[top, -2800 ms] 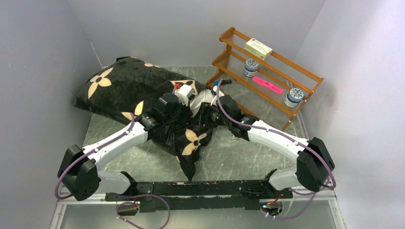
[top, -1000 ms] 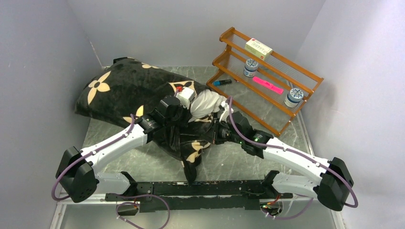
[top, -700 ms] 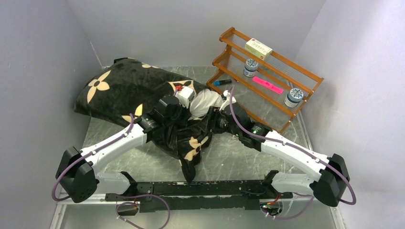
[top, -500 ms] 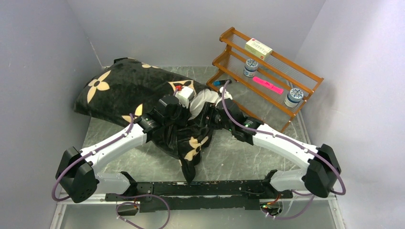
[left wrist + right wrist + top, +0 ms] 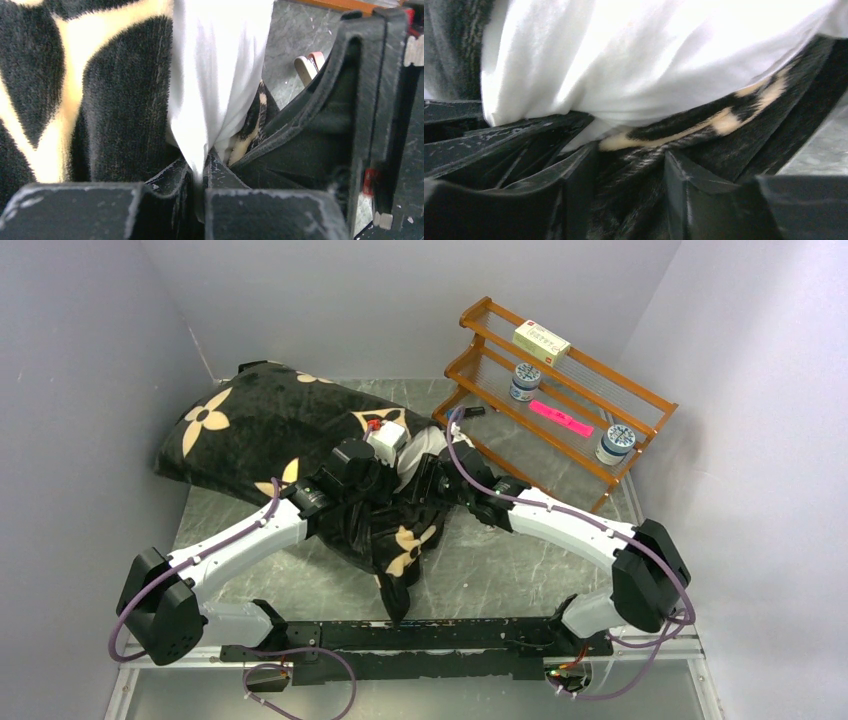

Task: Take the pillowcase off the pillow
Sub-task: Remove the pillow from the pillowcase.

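The left fingers [image 5: 210,177] are pressed together on a pinch of the pillow [image 5: 215,75], whose white cloth narrows to a point right where the tips meet. Just to the left of that pinch, the pillowcase [image 5: 115,110] stands as a wall of black plush crossed by a broad tan petal. The right fingers [image 5: 579,175] stand apart at a middling width. A fold of the black and tan plush lies in the gap between them, but I cannot tell whether either tip presses on it. Directly above these fingers the white cloth bulges out, smooth and softly creased, with a strip of tan print running along its underside. From above, both sets of fingers meet at the same spot, tip to tip over a small exposed hump of white. The dark cover is bunched around that spot and trails in a crumpled tongue toward the arm bases. Beyond and to the left of the left fingers, the rest of the cover is full and plump, with flower motifs showing on top, and it lies on the grey marbled table [image 5: 520,570]. Beyond and to the right of the right fingers stands a wooden rack [image 5: 600,430] that holds a box, two jars and a pink item.
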Robot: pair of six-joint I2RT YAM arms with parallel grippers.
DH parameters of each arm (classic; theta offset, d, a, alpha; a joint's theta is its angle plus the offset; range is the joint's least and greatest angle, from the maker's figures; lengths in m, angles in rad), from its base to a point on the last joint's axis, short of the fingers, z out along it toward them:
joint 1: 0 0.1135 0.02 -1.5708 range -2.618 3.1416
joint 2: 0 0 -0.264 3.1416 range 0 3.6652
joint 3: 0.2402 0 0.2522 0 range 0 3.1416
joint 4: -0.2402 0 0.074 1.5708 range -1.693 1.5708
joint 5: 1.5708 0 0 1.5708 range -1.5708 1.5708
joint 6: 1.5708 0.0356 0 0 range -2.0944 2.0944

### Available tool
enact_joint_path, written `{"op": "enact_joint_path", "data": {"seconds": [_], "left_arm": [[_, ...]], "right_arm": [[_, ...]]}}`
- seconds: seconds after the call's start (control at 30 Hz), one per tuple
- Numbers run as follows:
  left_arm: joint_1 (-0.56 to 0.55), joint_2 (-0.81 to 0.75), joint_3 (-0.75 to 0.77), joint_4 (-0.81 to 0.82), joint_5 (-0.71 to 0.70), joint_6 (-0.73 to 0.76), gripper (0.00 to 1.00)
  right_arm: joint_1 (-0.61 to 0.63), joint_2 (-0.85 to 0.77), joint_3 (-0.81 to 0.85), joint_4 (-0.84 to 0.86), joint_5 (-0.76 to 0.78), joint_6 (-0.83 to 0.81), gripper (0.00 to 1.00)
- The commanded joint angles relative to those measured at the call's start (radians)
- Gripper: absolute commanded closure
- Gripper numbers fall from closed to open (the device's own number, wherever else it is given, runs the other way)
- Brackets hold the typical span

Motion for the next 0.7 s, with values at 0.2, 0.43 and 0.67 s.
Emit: {"op": "enact_joint_path", "data": {"seconds": [0.2, 0.43, 0.67], "left_arm": [[0.012, -0.038, 0.016, 0.094, -0.067, 0.037, 0.95], [0.011, -0.039, 0.017, 0.086, -0.101, 0.032, 0.95], [0.011, -0.045, 0.021, 0.073, -0.125, 0.026, 0.95]], "right_arm": [[0.071, -0.020, -0.013, -0.135, -0.201, -0.123, 0.73], [0.145, -0.108, -0.140, -0.133, -0.227, -0.176, 0.92], [0.209, -0.204, -0.264, -0.107, -0.246, -0.283, 1.00]]}}
